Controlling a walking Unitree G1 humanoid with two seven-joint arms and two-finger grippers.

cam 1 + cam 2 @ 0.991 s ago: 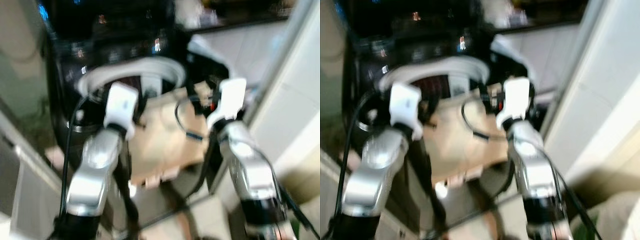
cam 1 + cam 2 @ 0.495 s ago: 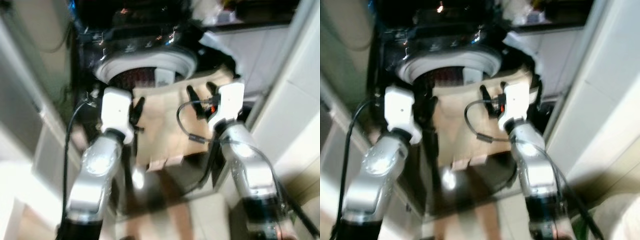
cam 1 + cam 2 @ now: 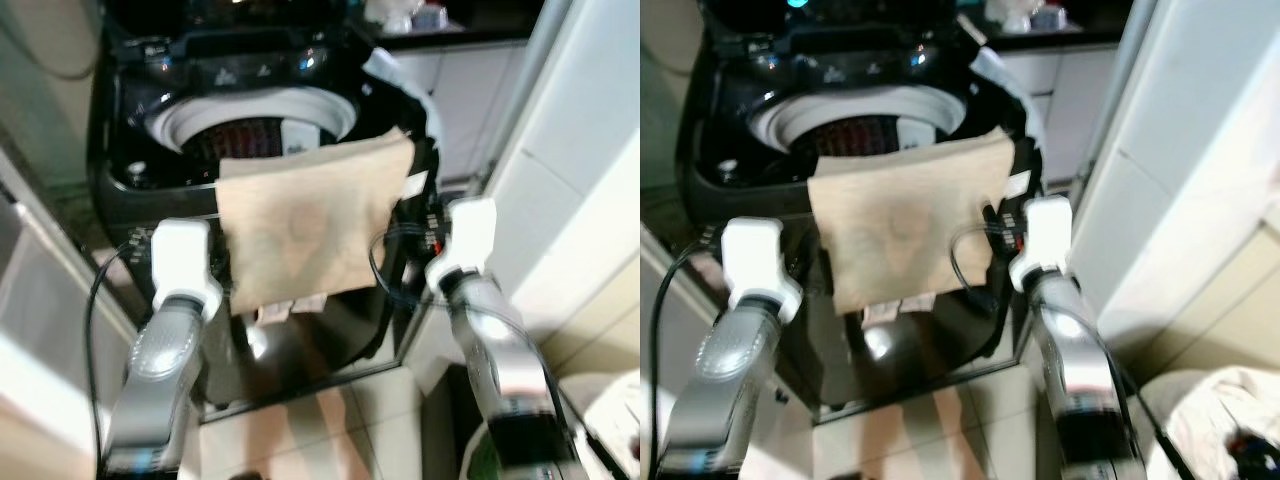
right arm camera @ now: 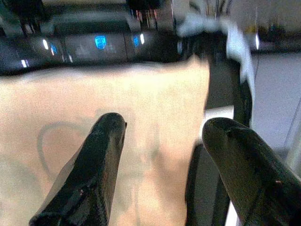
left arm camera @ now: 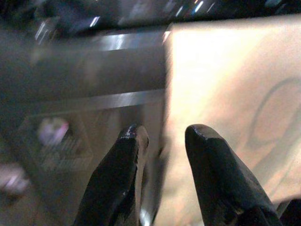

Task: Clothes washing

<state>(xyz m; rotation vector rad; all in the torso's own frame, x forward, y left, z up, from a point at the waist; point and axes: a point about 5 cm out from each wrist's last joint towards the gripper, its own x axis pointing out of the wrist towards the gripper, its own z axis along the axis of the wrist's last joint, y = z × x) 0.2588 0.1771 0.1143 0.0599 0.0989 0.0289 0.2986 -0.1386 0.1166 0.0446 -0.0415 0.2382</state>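
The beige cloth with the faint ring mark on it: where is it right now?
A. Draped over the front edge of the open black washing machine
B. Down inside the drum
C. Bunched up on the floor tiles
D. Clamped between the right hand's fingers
A: the beige cloth hangs flat over the front rim of the open black top-loading washing machine, with the right hand open and apart from it.

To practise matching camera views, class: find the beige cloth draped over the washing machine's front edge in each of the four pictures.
Left eye view: beige cloth at centre, between both arms.
Right eye view: centre-left.
Left wrist view: beside the left gripper.
Right wrist view: beyond the right gripper.
Shared landmark: the faint ring print on the cloth.
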